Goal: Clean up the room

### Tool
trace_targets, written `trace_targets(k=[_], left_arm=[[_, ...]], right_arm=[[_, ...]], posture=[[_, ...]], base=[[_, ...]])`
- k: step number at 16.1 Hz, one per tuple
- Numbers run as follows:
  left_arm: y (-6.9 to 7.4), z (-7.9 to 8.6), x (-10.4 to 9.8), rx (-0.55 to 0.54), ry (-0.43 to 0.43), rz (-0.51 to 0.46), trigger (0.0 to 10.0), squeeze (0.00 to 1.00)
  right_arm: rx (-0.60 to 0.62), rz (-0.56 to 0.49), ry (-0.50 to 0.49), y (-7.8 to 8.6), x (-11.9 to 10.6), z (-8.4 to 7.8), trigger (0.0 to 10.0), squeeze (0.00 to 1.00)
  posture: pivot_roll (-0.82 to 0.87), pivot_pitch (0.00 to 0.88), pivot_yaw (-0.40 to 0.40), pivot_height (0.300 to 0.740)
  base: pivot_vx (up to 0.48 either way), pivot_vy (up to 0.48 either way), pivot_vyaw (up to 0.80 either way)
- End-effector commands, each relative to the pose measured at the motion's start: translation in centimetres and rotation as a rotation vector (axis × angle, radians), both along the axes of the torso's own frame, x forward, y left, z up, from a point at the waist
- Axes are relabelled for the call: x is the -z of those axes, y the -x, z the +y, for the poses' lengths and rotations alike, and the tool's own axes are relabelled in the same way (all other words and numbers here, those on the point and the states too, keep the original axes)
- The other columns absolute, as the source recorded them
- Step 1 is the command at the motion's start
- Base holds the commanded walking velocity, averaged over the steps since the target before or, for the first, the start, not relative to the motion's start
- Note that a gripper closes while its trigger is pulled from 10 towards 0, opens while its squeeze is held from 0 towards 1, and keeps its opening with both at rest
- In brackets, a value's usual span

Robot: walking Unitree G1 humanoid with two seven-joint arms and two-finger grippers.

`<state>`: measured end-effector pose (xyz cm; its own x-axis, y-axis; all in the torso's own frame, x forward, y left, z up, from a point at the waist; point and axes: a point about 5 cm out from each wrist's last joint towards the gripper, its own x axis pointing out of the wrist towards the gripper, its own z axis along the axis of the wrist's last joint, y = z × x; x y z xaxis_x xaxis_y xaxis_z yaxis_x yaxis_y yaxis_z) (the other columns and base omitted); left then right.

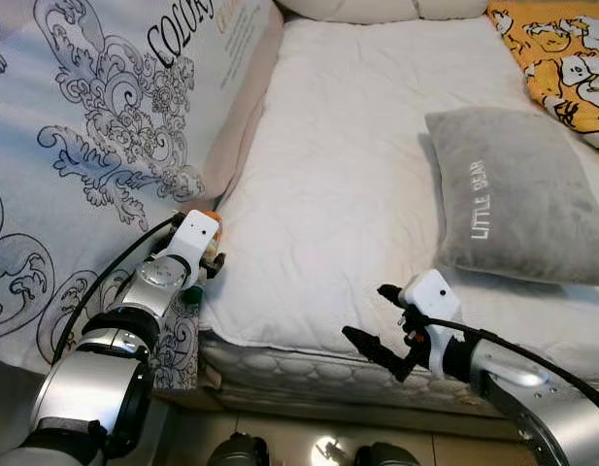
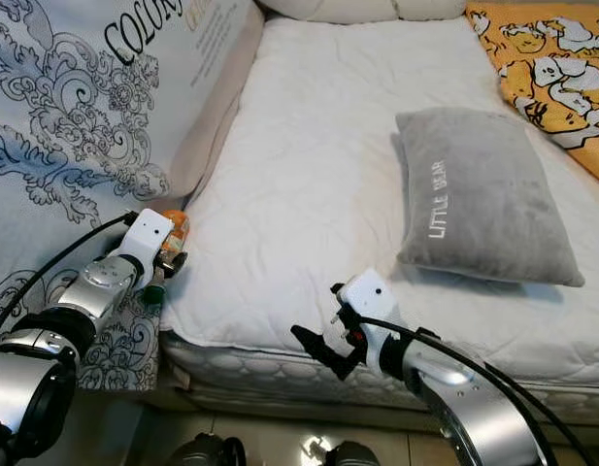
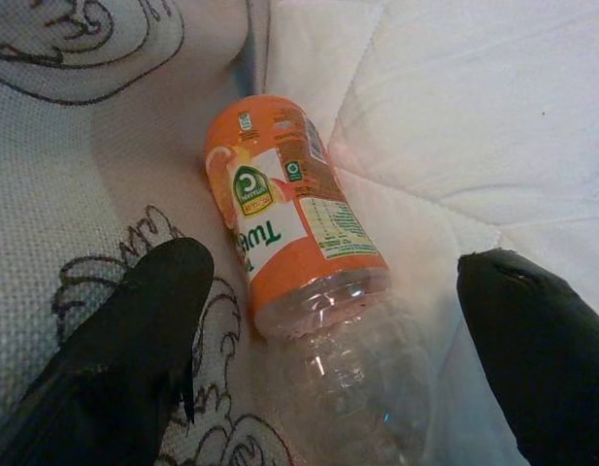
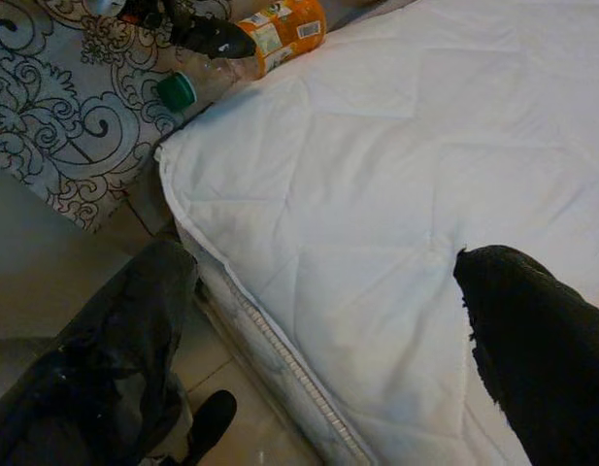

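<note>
The left tool (image 3: 328,340) is spread wide and holds nothing; its two black fingers (image 3: 134,340) stand on either side of an empty clear plastic bottle with an orange label (image 3: 289,233), one on the patterned side, the other on the quilted side, neither touching it as far as the left wrist view shows. The bottle lies on its side straight ahead of that tool, wedged in the crease where the white quilted mattress (image 1: 348,194) meets a grey-white cushion printed with dark scrollwork (image 1: 95,136). Its green cap (image 4: 175,91) points towards the foot edge of the bed, on the near side of the tool, and its labelled base lies farther off.

The right tool (image 1: 384,320) hovers open and empty over the front edge of the mattress, well apart from the bottle. Beyond it, farther up the bed, lies a grey rectangular pillow lettered "LITTLE BEAR" (image 1: 517,194), and past that a yellow cartoon-print cloth (image 1: 561,58).

The step in hand looks like the grasp of the bottle as a piece of litter. The next move probably calls for the left tool to ease forward so the clear body sits fully between the fingers, then close gently: the thin, empty plastic may crush or squirt out sideways, and the soft crease gives little support.
</note>
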<state>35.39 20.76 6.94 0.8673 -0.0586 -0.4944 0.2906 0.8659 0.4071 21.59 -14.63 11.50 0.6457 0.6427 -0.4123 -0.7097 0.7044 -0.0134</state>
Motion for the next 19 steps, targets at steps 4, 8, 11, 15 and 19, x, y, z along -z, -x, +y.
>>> trace_targets(k=[4, 8, 11, 15, 19], left_arm=[[0.3, 0.4, 0.5, -0.019, -0.034, 0.038, 10.0, 1.0], [0.8, 0.8, 1.3, -0.059, -0.059, 0.077, 10.0, 0.0], [0.8, 1.3, 1.2, -0.106, -0.065, 0.088, 10.0, 0.0], [0.9, 1.6, 1.2, -0.147, -0.047, 0.13, 10.0, 0.0], [0.4, 0.5, 0.8, -0.296, 0.362, 0.171, 10.0, 0.0]], right_arm=[[0.007, -0.028, -0.007, 0.5, -1.0, 0.0, 10.0, 0.0], [0.0, -0.007, 0.0, 1.5, -1.5, -0.5, 10.0, 0.0], [0.004, 0.005, -0.001, 2.0, -1.8, -0.7, 10.0, 0.0], [0.026, 0.014, -0.008, 2.2, -2.0, -0.8, 10.0, 0.0], [0.046, 0.023, -0.005, 2.2, -2.0, -1.1, 10.0, 0.0]], posture=[[-0.2, 0.189, 0.085, 0.74], [-0.23, 0.255, 0.055, 0.74], [-0.23, 0.278, 0.049, 0.74], [-0.24, 0.279, 0.055, 0.74], [-0.25, 0.274, 0.061, 0.74]], base=[[0.0, 0.0, 0.0], [0.0, 0.0, 0.0], [0.0, 0.0, 0.0], [0.0, 0.0, 0.0], [0.0, 0.0, 0.0]])
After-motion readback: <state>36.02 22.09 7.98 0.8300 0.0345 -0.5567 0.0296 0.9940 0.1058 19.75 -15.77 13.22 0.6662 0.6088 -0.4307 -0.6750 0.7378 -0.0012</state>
